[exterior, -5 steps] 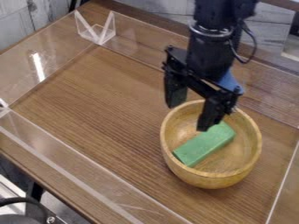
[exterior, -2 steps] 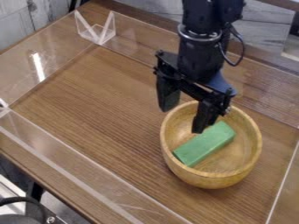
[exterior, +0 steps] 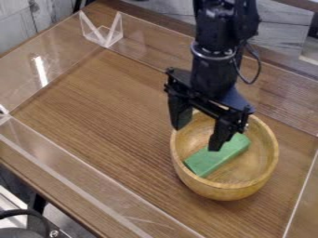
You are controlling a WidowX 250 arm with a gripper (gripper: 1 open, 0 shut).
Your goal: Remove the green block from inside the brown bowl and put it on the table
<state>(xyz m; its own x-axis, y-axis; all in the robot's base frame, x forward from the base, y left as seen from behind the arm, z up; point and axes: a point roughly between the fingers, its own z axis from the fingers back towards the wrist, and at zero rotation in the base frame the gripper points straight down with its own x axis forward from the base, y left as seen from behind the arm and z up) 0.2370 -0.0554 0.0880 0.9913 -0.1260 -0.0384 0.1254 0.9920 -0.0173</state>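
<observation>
Relative to the brown bowl (exterior: 192, 184), the black gripper (exterior: 205, 112) now sits lower and farther in over the rim, its near finger reaching down inside. It hides more of the bowl's interior and the upper end of the green block (exterior: 217, 156).

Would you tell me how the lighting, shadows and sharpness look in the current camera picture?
In the camera view, light falls fairly evenly on the brown table; the gripper is so dark that its details merge; the bowl looks shaded on its inner wall; the green block shows no glare; the whole picture is slightly soft and coarse.
</observation>
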